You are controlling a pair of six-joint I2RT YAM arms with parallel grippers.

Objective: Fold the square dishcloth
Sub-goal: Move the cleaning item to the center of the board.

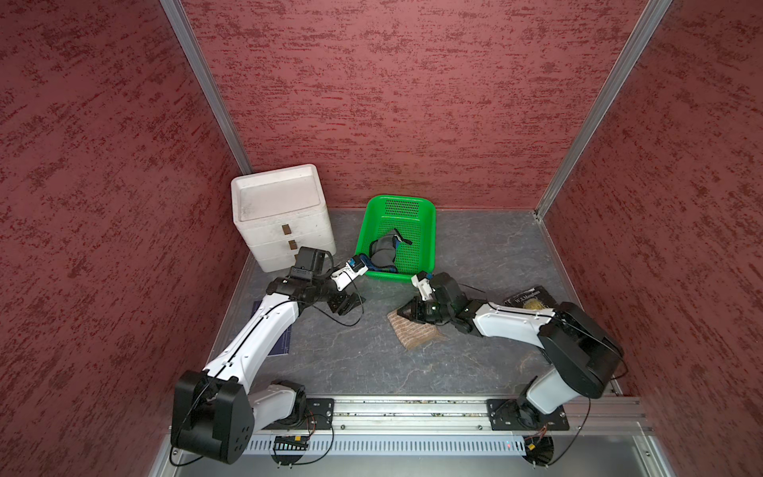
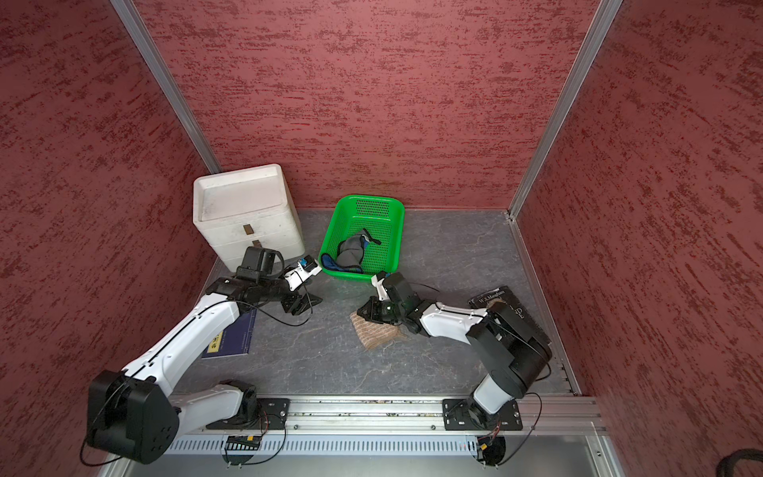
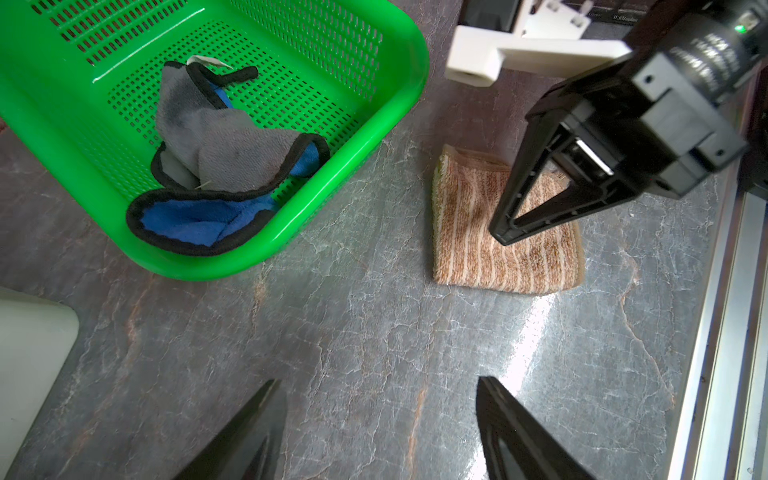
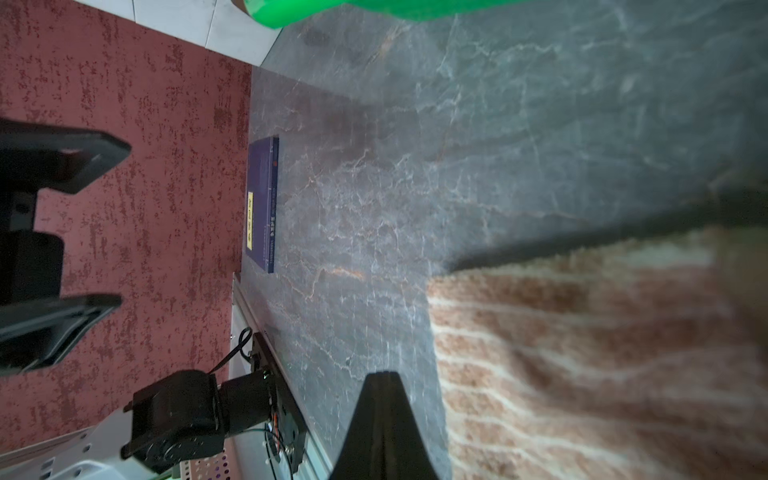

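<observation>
Red mottled walls close in a grey, marble-veined worktop [image 1: 371, 363]. The dishcloth [image 3: 498, 253], a tan terry square with pale stripes, lies flat on it in front of the green basket [image 3: 399, 104] and clear of the basket's rim, on the right arm's side; both top views show it partly under that arm's wrist [image 1: 417, 332]. Its edges look thick and doubled, so I judge at least one fold is already made.

It should handle as light, limp and a little grippy. It will sag from any single hold and drag on the stone rather than slide cleanly, and nothing about it can break. A corner or the loose hem is the place to pinch, taking every layer at once and with the far side held down, or the stack will peel apart.

The right tool [image 3: 503, 235] has its jaws brought together to a point, and that point hovers above the dishcloth, over its rear part. No pile is nipped between the tips. The left tool [image 3: 378, 382] stands wide apart and carries nothing, hanging over bare worktop well away from the cloth, between the white drawer unit [image 1: 280, 206] and the basket
</observation>
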